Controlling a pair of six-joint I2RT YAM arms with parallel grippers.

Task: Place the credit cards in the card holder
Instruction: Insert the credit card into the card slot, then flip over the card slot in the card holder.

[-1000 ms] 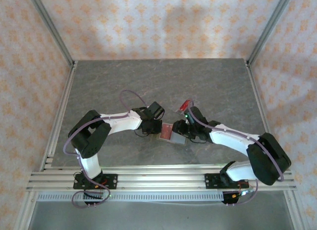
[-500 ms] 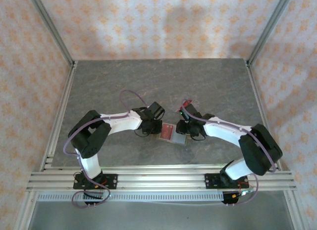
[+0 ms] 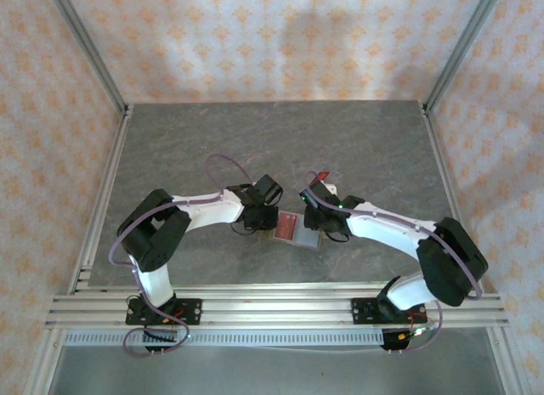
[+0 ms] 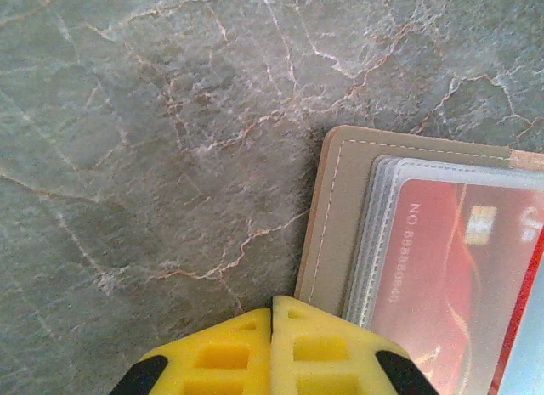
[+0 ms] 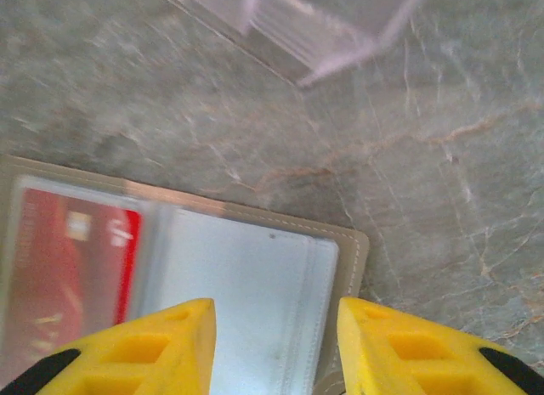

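Note:
The card holder [image 3: 293, 235] lies open on the table between both grippers, tan outside with clear sleeves inside [image 5: 255, 284]. One red credit card [image 4: 459, 268] sits in its left sleeve [image 5: 68, 268]. My left gripper [image 4: 272, 308] is shut, empty, its right fingertip resting over the holder's tan left edge [image 4: 336, 208]. My right gripper [image 5: 276, 327] is open just above the holder's right half, with an empty clear sleeve between its fingers. In the top view the left gripper [image 3: 269, 220] and right gripper [image 3: 317, 223] flank the holder.
A clear slotted plastic rack [image 5: 297, 21] stands just beyond the holder, with a red card [image 3: 320, 177] sticking up from it. Grey marble table [image 3: 255, 140] lies open behind, framed by aluminium rails [image 3: 255, 306] in front and patterned walls.
The right arm has shifted slightly and its gripper has come in over the holder's right half. The left arm and the holder have stayed put.

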